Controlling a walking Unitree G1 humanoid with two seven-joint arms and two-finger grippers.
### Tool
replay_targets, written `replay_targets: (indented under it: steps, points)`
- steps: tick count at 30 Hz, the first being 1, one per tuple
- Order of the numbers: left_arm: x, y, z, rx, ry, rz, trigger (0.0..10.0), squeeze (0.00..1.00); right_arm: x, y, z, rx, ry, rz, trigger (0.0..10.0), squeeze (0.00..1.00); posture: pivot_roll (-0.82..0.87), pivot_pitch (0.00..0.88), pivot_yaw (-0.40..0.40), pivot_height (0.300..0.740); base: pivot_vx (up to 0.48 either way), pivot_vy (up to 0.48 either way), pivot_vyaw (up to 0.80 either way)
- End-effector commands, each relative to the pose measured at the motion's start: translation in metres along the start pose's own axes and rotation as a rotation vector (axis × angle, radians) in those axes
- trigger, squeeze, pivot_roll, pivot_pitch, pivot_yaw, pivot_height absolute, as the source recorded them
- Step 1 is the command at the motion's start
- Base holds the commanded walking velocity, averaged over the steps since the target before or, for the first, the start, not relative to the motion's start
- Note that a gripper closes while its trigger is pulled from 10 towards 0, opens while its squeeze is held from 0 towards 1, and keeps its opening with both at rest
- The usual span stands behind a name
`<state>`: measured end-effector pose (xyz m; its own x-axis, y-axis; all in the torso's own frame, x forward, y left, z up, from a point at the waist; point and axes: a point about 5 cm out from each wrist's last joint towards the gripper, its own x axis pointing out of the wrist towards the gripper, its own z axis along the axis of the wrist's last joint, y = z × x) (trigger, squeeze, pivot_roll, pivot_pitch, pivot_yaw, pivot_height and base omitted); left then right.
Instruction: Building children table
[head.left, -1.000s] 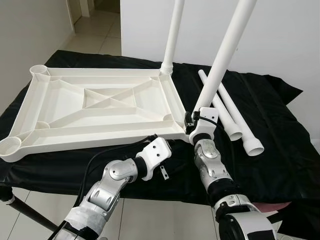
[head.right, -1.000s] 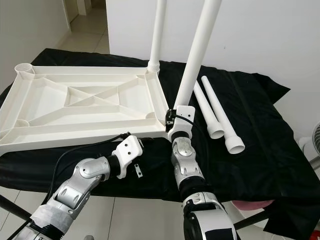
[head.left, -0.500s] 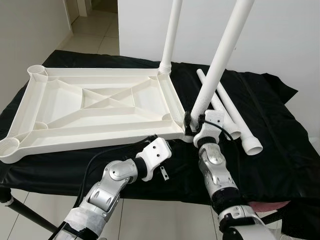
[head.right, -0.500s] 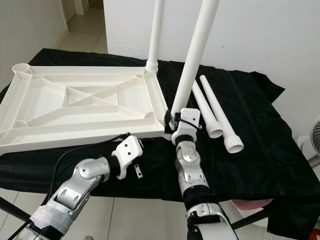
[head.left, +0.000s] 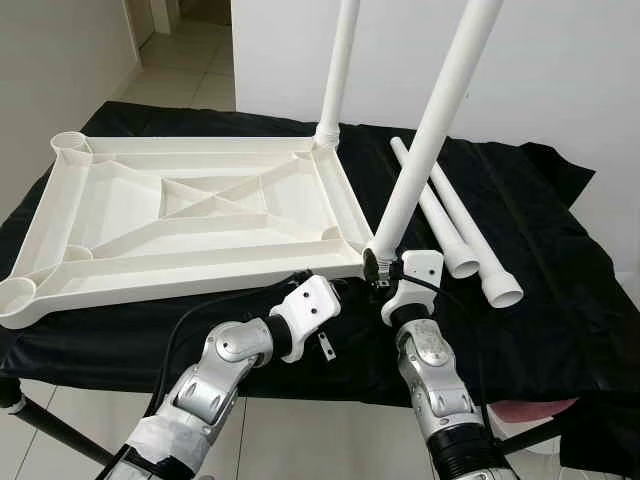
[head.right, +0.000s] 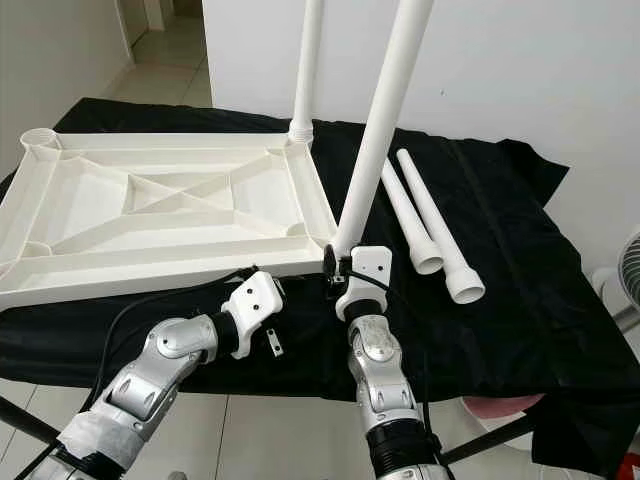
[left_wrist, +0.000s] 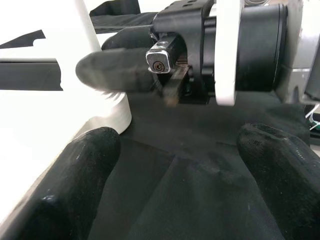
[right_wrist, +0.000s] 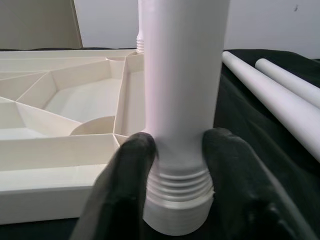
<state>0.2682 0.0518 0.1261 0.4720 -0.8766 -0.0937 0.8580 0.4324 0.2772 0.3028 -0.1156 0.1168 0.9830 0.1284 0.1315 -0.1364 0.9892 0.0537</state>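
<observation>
The white tabletop (head.left: 200, 210) lies upside down on the black cloth. One white leg (head.left: 336, 70) stands screwed into its far right corner. My right gripper (right_wrist: 177, 160) is shut on a second leg (head.left: 432, 130), just above its threaded end (right_wrist: 177, 210). That leg leans to the right, and its end sits in the socket of the tabletop's near right corner. My left gripper (left_wrist: 180, 160) is open low over the cloth at the tabletop's near edge, facing the right gripper, with nothing between its fingers (left_wrist: 90, 165).
Two loose white legs (head.left: 435, 210) (head.left: 478, 245) lie side by side on the cloth to the right of the tabletop. The black cloth (head.left: 560, 300) drapes over the table edges. A white wall stands behind, and tiled floor shows at the far left.
My right gripper has swung round the leg, whose threaded end has stayed at the tabletop's near right corner. The left arm has stayed put.
</observation>
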Motion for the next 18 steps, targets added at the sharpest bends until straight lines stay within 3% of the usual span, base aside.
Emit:
replay_targets:
  steps: [1, 2, 3, 4, 10, 18]
  points:
    - [0.001, 0.000, 0.001, -0.007, 0.000, 0.004, 10.0, 0.00, 0.002, 0.003, 0.002, 0.017, 0.003, 0.038, 0.0, 0.00, 0.05, 0.010, -0.084, 0.740, 0.000, 0.000, 0.00]
    - [0.001, 0.001, 0.001, -0.006, 0.001, 0.004, 10.0, 0.00, 0.004, 0.003, 0.003, 0.019, 0.013, 0.058, 4.5, 0.00, 0.06, 0.009, -0.084, 0.740, 0.000, 0.000, 0.00]
    - [0.001, 0.001, 0.001, -0.005, 0.001, 0.005, 10.0, 0.00, 0.006, 0.003, 0.004, 0.019, 0.022, 0.072, 4.5, 0.00, 0.06, 0.009, -0.084, 0.740, 0.000, 0.000, 0.00]
    - [0.000, 0.002, 0.001, -0.004, 0.001, 0.006, 10.0, 0.00, 0.008, 0.002, 0.004, 0.014, 0.029, 0.083, 10.0, 0.00, 0.06, 0.007, -0.086, 0.740, 0.000, 0.000, 0.00]
    - [0.000, 0.001, 0.001, -0.003, 0.001, 0.008, 10.0, 0.00, 0.017, -0.007, 0.008, 0.004, 0.032, 0.064, 10.0, 0.00, 0.06, 0.007, -0.087, 0.740, 0.000, 0.000, 0.00]
    - [0.001, 0.001, 0.002, -0.003, -0.002, 0.008, 10.0, 0.00, 0.047, -0.040, 0.023, -0.024, 0.012, -0.044, 10.0, 0.00, 0.06, 0.009, -0.082, 0.740, 0.000, 0.000, 0.00]
